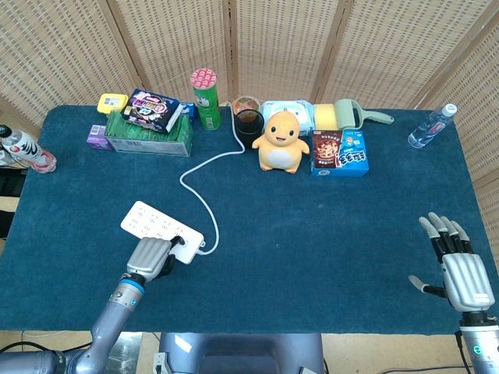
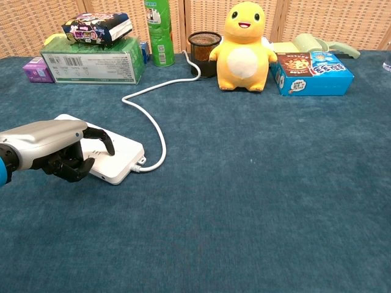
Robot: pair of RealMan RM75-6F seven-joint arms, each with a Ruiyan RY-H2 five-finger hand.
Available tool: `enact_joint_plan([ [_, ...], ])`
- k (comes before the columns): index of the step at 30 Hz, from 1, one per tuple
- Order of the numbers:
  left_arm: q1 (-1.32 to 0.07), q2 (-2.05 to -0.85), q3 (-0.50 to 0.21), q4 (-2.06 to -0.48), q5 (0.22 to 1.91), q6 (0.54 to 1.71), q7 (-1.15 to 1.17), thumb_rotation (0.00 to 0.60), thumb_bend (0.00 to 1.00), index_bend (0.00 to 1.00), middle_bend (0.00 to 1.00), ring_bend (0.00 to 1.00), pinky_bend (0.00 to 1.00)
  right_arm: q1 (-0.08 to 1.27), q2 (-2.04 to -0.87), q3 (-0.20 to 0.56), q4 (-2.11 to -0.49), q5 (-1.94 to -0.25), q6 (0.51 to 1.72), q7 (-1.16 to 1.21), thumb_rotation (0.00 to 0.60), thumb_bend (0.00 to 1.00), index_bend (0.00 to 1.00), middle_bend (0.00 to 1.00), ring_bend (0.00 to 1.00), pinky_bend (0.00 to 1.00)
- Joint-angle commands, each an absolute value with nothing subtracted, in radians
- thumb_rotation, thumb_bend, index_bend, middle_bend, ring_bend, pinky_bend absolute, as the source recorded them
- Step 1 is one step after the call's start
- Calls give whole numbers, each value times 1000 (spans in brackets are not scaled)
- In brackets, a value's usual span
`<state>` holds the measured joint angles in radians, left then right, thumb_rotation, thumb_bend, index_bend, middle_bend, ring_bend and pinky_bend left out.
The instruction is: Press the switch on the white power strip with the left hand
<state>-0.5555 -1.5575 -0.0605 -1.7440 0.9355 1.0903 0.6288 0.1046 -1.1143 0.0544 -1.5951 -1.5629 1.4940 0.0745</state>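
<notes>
The white power strip (image 1: 156, 222) lies flat on the blue cloth at the front left, its white cord (image 1: 204, 183) running back to the far row. My left hand (image 1: 150, 255) sits at the strip's cord end with its fingers curled in. In the chest view one black fingertip (image 2: 110, 148) of the left hand (image 2: 52, 146) bends down onto the power strip (image 2: 125, 157) near that end. The switch itself is hidden under the hand. My right hand (image 1: 460, 269) rests far off at the front right, fingers spread and holding nothing.
Along the back stand a green box (image 1: 148, 136) with a snack bag on it, a green can (image 1: 207, 100), a dark cup (image 1: 248, 117), an orange plush toy (image 1: 281, 142), a blue box (image 1: 339, 152) and a water bottle (image 1: 430, 126). Another bottle (image 1: 23, 148) lies at the left edge.
</notes>
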Motion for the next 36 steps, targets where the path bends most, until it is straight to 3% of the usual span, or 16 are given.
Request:
enact_joint_plan([
  [1,-560,-1558,-58,-1743,929,1088,632,600,655,281,1000,1000,1000,105,-1114,55,-1595,-1562,1494,75,600,0,0,0,0,0],
  [8,-558,-1546,-62,-1760,957,1106,597,600,649,281,1000,1000,1000,105,-1113,56,-1593,-1559,1492,78,600,0,0,0,0,0],
  [19,-519,-1410,-64,-1891,1069,1161,485,600,634,281,1000,1000,1000,105,-1115,54,-1595,-1563,1493,69,600,0,0,0,0,0],
  [22,-495,-1378,-55,-1904,1138,1203,452,600,584,281,996,981,980,105,-1115,54,-1595,-1564,1493,68,600,0,0,0,0,0],
  [24,-466,-1346,-34,-1907,1199,1244,428,600,492,209,877,830,844,105,-1116,54,-1595,-1564,1493,67,600,0,0,0,0,0],
  [27,-425,-1298,-9,-1909,1255,1300,412,600,323,6,276,317,521,105,-1117,52,-1597,-1565,1492,62,600,0,0,0,0,0],
  [29,-392,-1278,4,-1898,1298,1350,388,600,212,0,35,108,385,104,-1117,52,-1599,-1568,1494,59,600,0,0,0,0,0],
  [32,-331,-1244,28,-1863,1366,1439,339,600,120,0,0,3,243,103,-1118,51,-1603,-1571,1497,52,600,0,0,0,0,0],
  [36,-248,-1206,49,-1805,1406,1537,256,600,99,0,0,0,137,102,-1119,52,-1606,-1571,1502,39,600,0,0,0,0,0],
])
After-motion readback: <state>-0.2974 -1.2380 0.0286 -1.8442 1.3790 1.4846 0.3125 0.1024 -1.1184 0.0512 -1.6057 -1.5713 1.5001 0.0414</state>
